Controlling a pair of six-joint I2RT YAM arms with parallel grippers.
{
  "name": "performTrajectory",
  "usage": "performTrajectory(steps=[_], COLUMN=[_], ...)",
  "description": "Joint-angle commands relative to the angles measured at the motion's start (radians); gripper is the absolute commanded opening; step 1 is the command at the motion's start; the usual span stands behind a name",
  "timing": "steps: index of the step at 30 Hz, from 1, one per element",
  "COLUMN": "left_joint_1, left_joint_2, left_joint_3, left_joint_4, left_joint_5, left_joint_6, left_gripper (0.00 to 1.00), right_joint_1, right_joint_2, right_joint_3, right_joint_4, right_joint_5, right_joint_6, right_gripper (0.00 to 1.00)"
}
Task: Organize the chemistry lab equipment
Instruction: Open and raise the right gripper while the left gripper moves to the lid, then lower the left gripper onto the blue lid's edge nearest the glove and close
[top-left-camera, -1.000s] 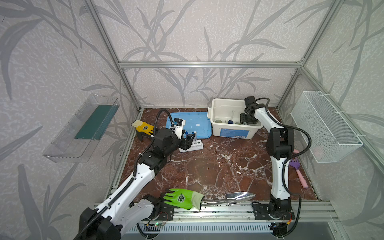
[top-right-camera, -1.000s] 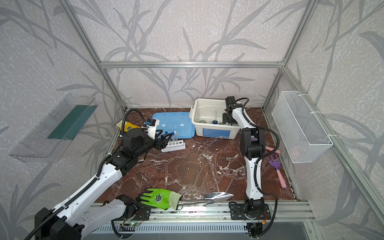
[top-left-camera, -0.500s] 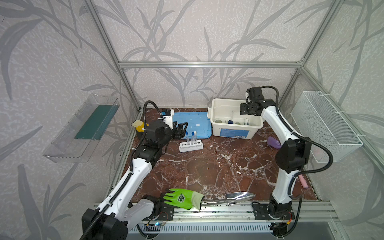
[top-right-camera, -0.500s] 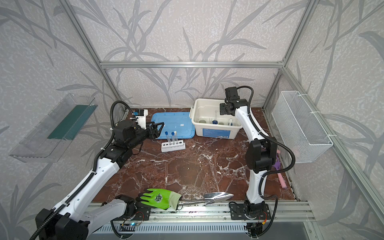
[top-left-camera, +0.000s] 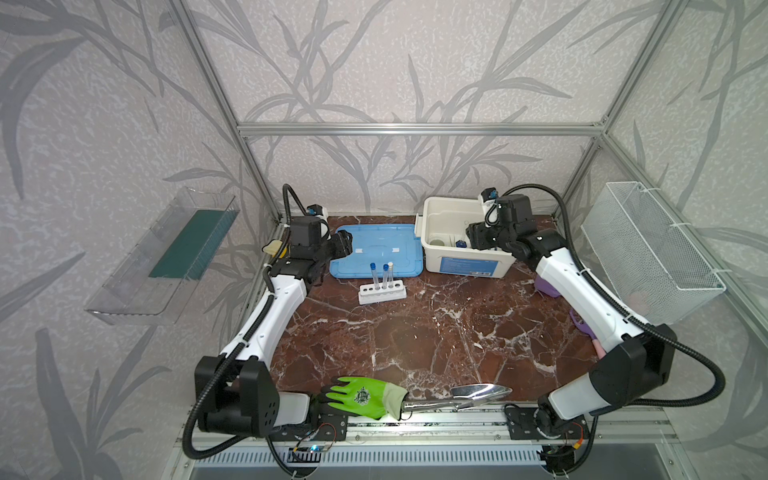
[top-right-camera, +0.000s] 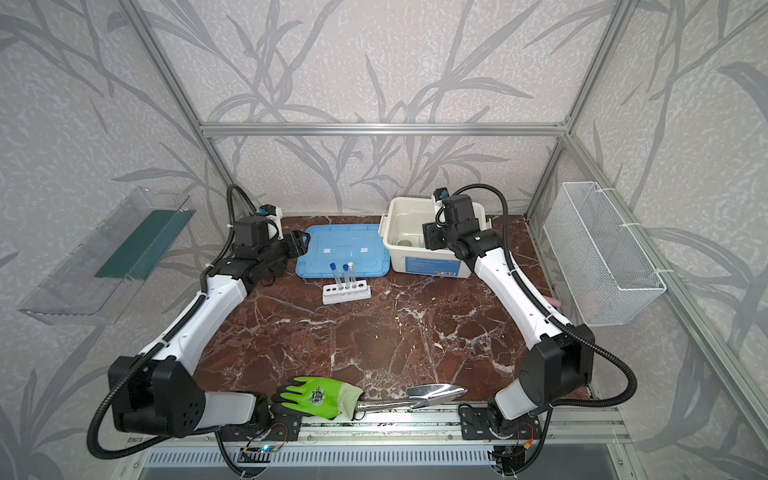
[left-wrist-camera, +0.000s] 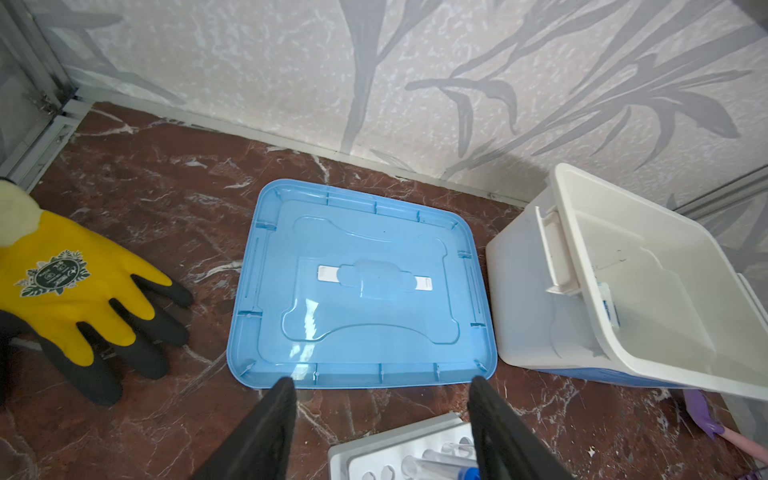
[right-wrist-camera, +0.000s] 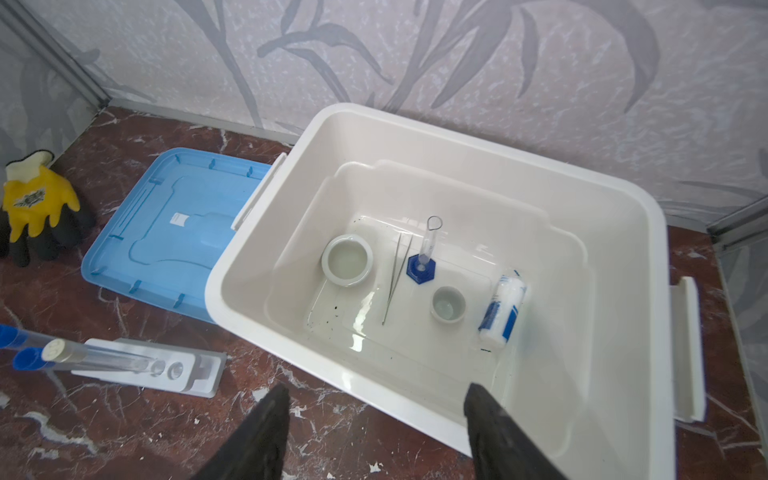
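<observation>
You have both jaw pairs apart and empty: the right gripper (right-wrist-camera: 376, 388) above the front rim of the box (right-wrist-camera: 615, 270), the left gripper (left-wrist-camera: 380, 384) well left of it. Inside the box lie the bowl (right-wrist-camera: 347, 260), tweezers (right-wrist-camera: 397, 278), cup (right-wrist-camera: 448, 304) and bottle (right-wrist-camera: 503, 309). The rack (top-left-camera: 382, 292) holding three capped tubes (top-left-camera: 385, 274) stands front-left of the box

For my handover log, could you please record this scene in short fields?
rack: on table in front of blue lid, holding three capped test tubes
white bin: open; bowl, tweezers, cup, bottle inside
blue lid: flat on table beside white bin
left gripper: open, empty
right gripper: open, empty, at white bin
</observation>
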Motion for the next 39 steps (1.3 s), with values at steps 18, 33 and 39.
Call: performTrajectory(steps=[18,33,39], left_joint_1=[0.142,0.123,0.120], left_joint_2=[0.478,0.627,0.664], left_joint_3=[0.267,0.357,0.384], left_joint_4=[-0.260,-0.307,-0.329], left_joint_5=[-0.125,-0.069,-0.100], left_joint_6=[0.045,0.107,0.104], left_gripper=[0.57,0.46,0.42], right_joint_1=[0.037,0.039,0.038], right_joint_2=[-0.008,0.033,0.050], right_joint_3=[-0.076,-0.067,-0.053], right_joint_4=[0.112,0.109,0.104], right_joint_5=[-0.163,-0.163,-0.162], right_joint_6=[0.013,0.006,0.006], right_gripper=[0.63,0.61,0.60])
